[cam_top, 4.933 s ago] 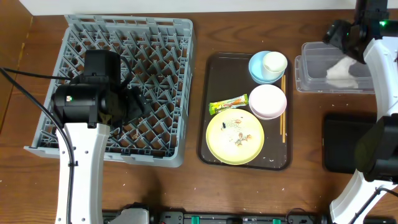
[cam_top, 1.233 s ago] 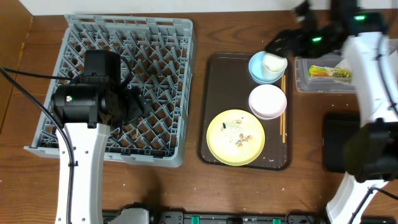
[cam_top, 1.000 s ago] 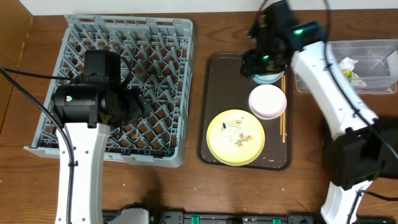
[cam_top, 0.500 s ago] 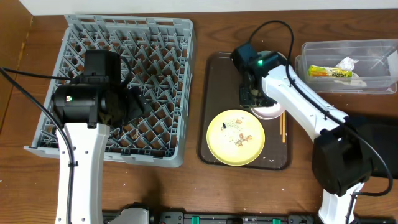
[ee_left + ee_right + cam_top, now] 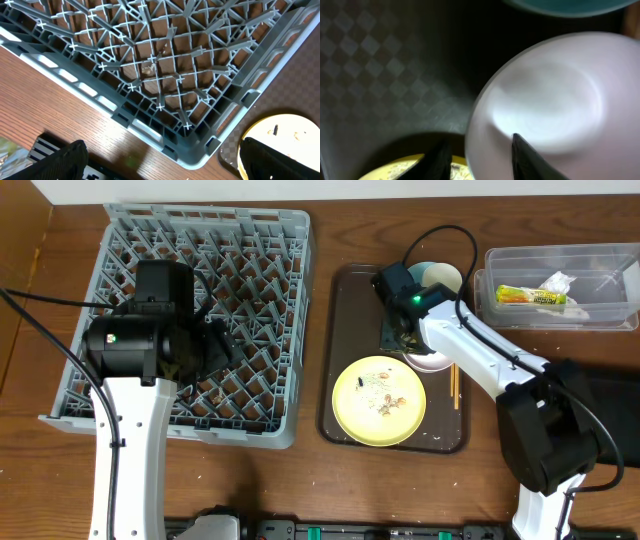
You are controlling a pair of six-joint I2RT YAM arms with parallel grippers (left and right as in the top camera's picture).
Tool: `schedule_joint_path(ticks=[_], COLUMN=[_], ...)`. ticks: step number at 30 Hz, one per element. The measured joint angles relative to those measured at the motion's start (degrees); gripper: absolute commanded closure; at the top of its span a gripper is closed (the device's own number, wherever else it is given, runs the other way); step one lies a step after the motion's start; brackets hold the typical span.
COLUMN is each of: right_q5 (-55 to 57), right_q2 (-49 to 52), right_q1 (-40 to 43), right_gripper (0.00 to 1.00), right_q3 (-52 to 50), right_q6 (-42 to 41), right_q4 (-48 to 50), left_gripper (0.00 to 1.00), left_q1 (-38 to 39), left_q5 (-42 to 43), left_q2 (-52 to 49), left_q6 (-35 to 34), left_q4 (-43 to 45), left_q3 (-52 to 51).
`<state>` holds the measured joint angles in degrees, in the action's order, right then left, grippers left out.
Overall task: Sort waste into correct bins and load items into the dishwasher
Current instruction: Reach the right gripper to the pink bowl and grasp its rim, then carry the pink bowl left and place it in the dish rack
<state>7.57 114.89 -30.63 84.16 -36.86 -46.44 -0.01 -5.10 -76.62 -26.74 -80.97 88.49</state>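
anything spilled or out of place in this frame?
Only crumbs: they are scattered on the yellow plate. A few specks lie on the brown tray near its lower right corner in the overhead view, and small scraps sit under the rack grid. Nothing looks tipped or broken.

White arms, black joints, black cables, green lights

Overhead: fixed, straight down, far; whole scene, rack at 9 o'clock.
Left wrist: near, angled down on rack corner; plate at 5 o'clock.
Right wrist: very near, blurred, on bowl.
Shared: plate, all three views.
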Motion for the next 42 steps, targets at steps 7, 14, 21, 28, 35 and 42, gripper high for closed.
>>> schedule_joint_path(ticks=[7, 14, 21, 28, 35, 42], right_q5=[0.4, -0.7, -10.4, -19.1, -21.2, -29.2], right_q2=[0.0, -0.4, -0.4, -0.4, -0.4, 5.1], right_q1=[0.0, -0.4, -0.9, -0.9, -1.0, -4.5], right_gripper=[0.99, 0.99, 0.99, 0.99, 0.99, 0.99], right_q3=[-4.6, -4.5, 2.9, 15.9, 19.8, 20.4], right_q6=[-2.1, -2.6, -1.7, 0.7, 1.3, -3.8], right_q4=[3.2, 7.0, 6.8, 6.7, 23.6, 57.2], left_gripper=[0.02, 0.02, 0.02, 0.02, 0.02, 0.02], left_q1=[0.0, 0.0, 0.0, 0.0, 0.0, 0.0], left_q5=[0.0, 0.0, 0.0, 0.0, 0.0, 0.0], left_q2=[0.0, 0.0, 0.0, 0.0, 0.0, 0.0], left_q6=[0.0, 0.0, 0.0, 0.0, 0.0, 0.0], left_q4=[0.0, 0.0, 0.0, 0.0, 0.0, 0.0], left_q3=[0.0, 0.0, 0.0, 0.0, 0.0, 0.0])
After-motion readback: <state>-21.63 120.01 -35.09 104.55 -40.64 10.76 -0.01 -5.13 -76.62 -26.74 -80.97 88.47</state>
